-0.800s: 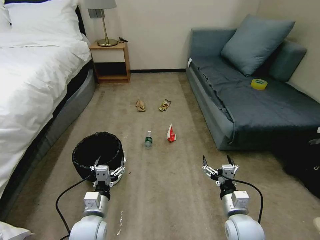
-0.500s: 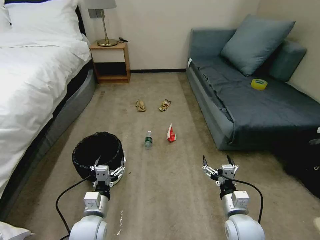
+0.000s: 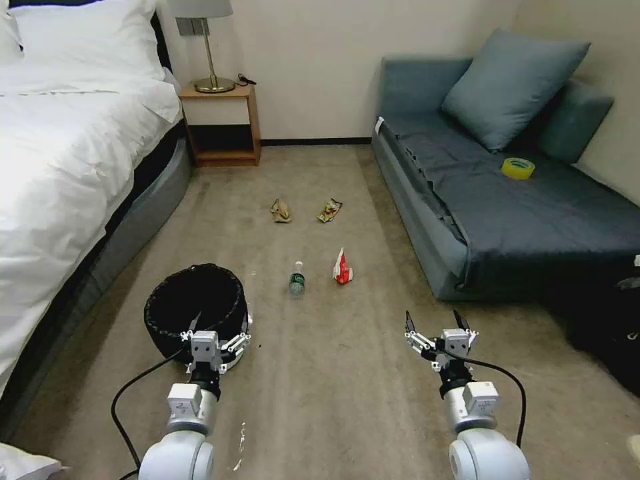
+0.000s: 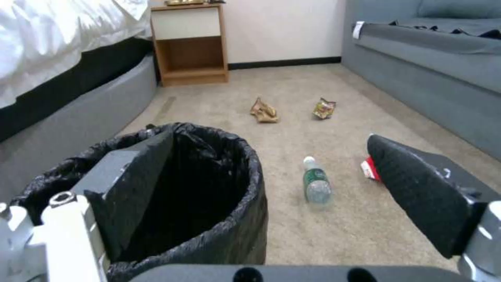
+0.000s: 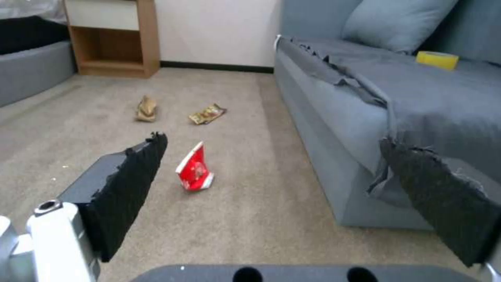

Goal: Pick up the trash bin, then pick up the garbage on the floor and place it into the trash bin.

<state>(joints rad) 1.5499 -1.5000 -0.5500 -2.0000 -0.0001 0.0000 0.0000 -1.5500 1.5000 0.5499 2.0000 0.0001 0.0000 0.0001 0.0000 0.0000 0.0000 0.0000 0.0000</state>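
Note:
The trash bin (image 3: pixel 175 297), lined with crinkly black plastic, stands on the carpet at front left. My left gripper (image 3: pixel 222 320) is open at the bin's near right rim; in the left wrist view one finger (image 4: pixel 130 176) is above the bin's opening and the other above the carpet beside it. The garbage lies ahead: a clear bottle (image 3: pixel 297 279), a red-white wrapper (image 3: pixel 342 267), crumpled brown paper (image 3: pixel 281 211) and a brown-gold snack wrapper (image 3: pixel 329 210). My right gripper (image 3: pixel 433 316) hangs open above bare carpet, short of the red-white wrapper (image 5: pixel 195 168).
A white bed (image 3: pixel 60 153) runs along the left and a grey sofa (image 3: pixel 507 220) along the right, with a yellow tape roll (image 3: pixel 518 167) on it. A wooden nightstand (image 3: pixel 223 123) stands at the far wall. A dark bag (image 3: pixel 607 327) sits at right.

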